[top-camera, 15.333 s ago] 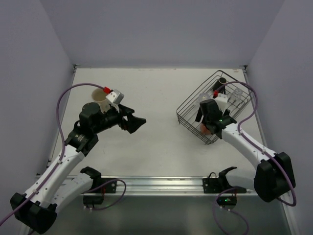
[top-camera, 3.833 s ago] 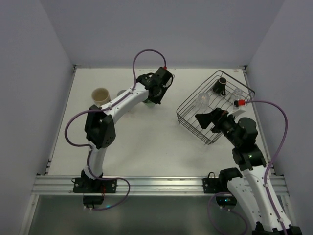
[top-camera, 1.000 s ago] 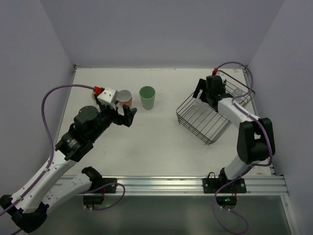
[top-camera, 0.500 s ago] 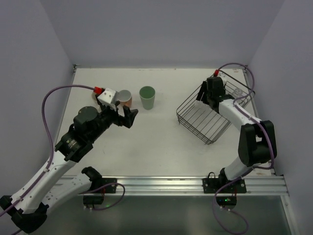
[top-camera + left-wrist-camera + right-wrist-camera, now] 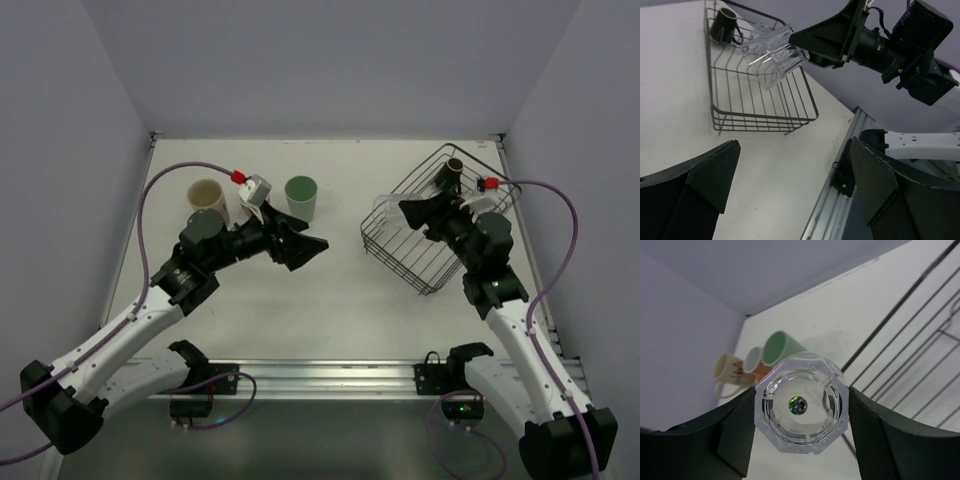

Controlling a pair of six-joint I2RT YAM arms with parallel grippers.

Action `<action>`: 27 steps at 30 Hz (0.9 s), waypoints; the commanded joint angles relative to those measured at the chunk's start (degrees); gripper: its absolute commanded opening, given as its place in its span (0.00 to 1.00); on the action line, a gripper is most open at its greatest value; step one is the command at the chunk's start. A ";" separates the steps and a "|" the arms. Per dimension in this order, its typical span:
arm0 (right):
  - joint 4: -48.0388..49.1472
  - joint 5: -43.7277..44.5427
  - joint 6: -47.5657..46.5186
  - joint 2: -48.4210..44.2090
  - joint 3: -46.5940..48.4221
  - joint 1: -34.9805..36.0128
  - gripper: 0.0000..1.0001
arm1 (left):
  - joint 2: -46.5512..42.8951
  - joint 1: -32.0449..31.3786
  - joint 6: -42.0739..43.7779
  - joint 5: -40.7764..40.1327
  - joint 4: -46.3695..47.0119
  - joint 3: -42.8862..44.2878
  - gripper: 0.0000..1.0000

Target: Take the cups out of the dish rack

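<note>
Right hand (image 5: 412, 212) clamped down within the last second and now grips the clear faceted glass (image 5: 772, 50), lifted over the black wire dish rack's (image 5: 762, 116) left edge. Left hand (image 5: 300, 247) is wide, empty, over the table. Looks like the small dark brown mug (image 5: 452, 170) and a clear glass remain inside.

A pale off-white table (image 5: 330, 290) fills the middle of the top view, its surface matte and plain. Three flat lavender-grey walls close it in: a back wall (image 5: 330, 60) across the top of the frame, and a left wall (image 5: 60, 150) and a right wall (image 5: 590, 120) slanting down the sides. A silver metal rail (image 5: 330, 375) runs along the table's near edge at the bottom, with a dull grey-green surface (image 5: 330, 440) below it. The light is soft and even, and shadows on the table are faint.
</note>
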 commanded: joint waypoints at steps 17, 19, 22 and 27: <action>23.57 -23.71 24.37 -12.65 -15.95 -0.04 0.42 | 17.68 -9.66 -11.00 -0.88 23.23 -0.83 0.87; 24.88 -24.77 24.98 -11.78 -16.56 -0.13 0.42 | 18.56 -10.01 -11.53 -0.53 25.26 -0.75 0.86; 28.38 -26.35 26.91 -10.28 -17.88 -0.04 0.42 | 19.88 -10.27 -11.88 -0.18 28.43 -0.39 0.82; 35.50 -28.81 31.12 -7.47 -20.77 -0.04 0.42 | 21.38 -10.27 -14.16 0.88 33.70 -1.97 0.57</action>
